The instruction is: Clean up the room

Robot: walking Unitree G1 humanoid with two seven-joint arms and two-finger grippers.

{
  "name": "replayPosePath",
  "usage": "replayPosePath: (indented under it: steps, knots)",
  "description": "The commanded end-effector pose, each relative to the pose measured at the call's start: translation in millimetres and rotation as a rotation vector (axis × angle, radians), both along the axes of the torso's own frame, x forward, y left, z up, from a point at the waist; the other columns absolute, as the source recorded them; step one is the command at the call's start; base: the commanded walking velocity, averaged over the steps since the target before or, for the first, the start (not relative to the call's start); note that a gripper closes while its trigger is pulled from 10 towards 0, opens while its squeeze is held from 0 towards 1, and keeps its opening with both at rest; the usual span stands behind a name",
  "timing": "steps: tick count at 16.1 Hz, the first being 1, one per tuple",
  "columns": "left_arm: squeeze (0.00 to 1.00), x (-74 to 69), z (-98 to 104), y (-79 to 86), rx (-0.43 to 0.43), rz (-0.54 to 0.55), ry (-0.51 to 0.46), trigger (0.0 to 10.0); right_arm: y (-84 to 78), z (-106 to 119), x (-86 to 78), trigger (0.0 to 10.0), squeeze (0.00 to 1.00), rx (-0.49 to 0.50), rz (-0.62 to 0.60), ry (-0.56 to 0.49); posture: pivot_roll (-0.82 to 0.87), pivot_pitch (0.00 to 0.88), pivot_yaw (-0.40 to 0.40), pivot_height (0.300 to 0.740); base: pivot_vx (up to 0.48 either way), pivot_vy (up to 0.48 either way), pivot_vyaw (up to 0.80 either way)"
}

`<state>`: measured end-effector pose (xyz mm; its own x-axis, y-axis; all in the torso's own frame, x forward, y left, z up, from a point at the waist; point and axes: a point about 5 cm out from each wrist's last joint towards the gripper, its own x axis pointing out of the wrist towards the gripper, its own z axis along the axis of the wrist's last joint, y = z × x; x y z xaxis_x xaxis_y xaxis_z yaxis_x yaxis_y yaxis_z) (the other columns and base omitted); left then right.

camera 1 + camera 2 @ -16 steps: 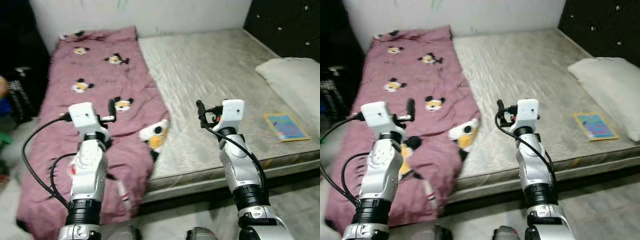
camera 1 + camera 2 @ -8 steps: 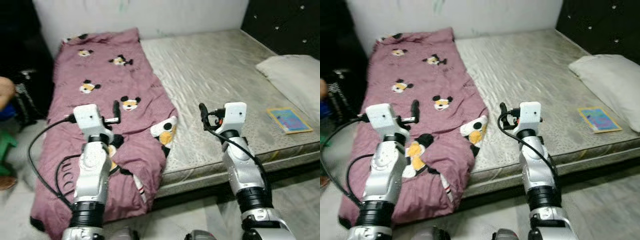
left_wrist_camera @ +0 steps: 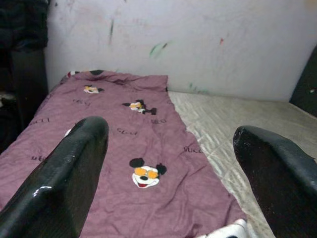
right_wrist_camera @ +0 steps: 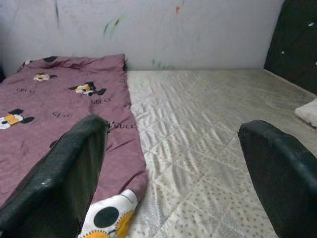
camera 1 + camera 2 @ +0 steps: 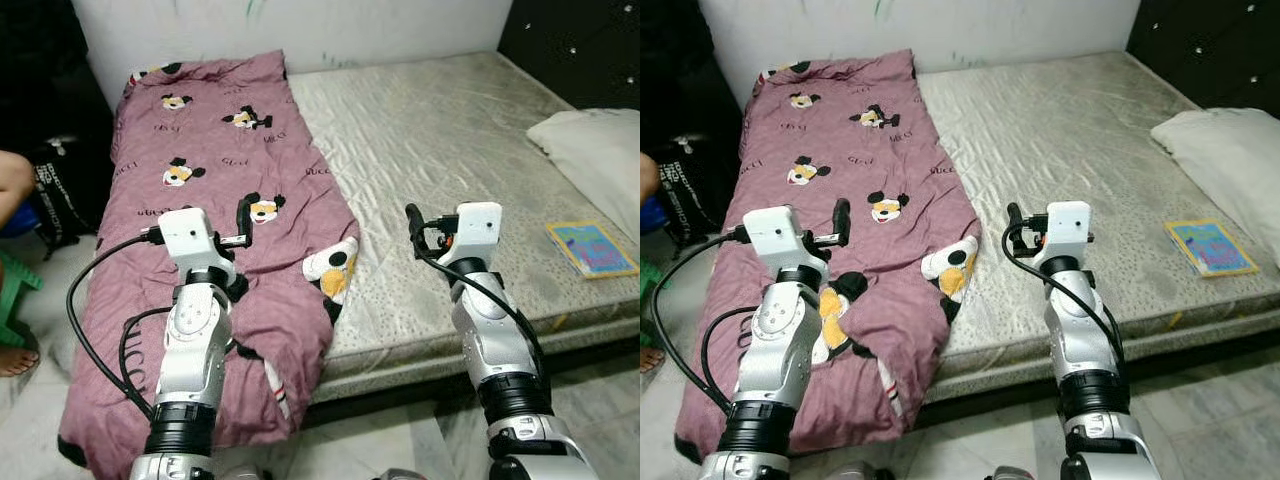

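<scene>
We see both grippers with fingers apart: left gripper [image 3: 168,163] over the blanket [image 5: 220,180]; right gripper [image 4: 173,163] over bare mattress [image 5: 440,130], blanket edge to its left.

Mauve cotton-looking blanket with cartoon mouse prints [image 5: 200,190]: soft matt cloth, creased, draped over the bed edge. Bare grey quilted mattress [image 5: 440,140]: stitched diamond pattern, slight satin sheen, speckled near the front edge. White pillow [image 5: 595,150] at 3 o'clock: matt fabric. Thin colourful booklet [image 5: 592,249]: glossy paper cover. Left gripper fingers [image 3: 59,183]: glossy black plastic. Right gripper fingers [image 4: 59,173]: duller, scuffed. Wall [image 3: 198,39]: matt paint, smudged.
</scene>
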<state>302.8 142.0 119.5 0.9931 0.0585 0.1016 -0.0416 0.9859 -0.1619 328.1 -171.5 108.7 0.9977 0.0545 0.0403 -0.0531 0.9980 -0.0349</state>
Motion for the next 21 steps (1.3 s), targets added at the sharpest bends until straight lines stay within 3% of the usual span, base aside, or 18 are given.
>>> replayPosePath:
  steps: [1, 8, 18, 21]
  knots:
    - [0.0, 0.0, 2.7, 1.9, 0.0, 0.009, -0.01, 10.0, 2.4, 2.0, 1.3, 10.0, 0.0, 0.004, 0.007, -0.005, -0.06, 0.0, 0.04, 0.74, 0.0, 0.0, 0.0]
    - [0.0, 1.4, -0.4, 1.1, -0.018, 0.019, 0.015, 10.0, 1.1, 2.8, 2.4, 10.0, 0.0, -0.001, 0.007, -0.008, -0.06, 0.0, 0.041, 0.74, 0.0, 0.0, 0.0]
    - [0.0, 1.6, 0.2, 0.6, -0.019, 0.021, 0.015, 10.0, 1.3, 2.3, 2.4, 10.0, 0.0, 0.007, 0.009, -0.005, -0.07, 0.0, 0.04, 0.74, 0.0, 0.48, 0.0]
    - [0.0, 1.5, 3.2, 0.7, -0.013, 0.022, -0.008, 10.0, 1.8, 2.3, 2.6, 10.0, 0.0, 0.013, 0.01, -0.003, -0.07, 0.0, 0.04, 0.74, 0.0, 0.0, 0.0]
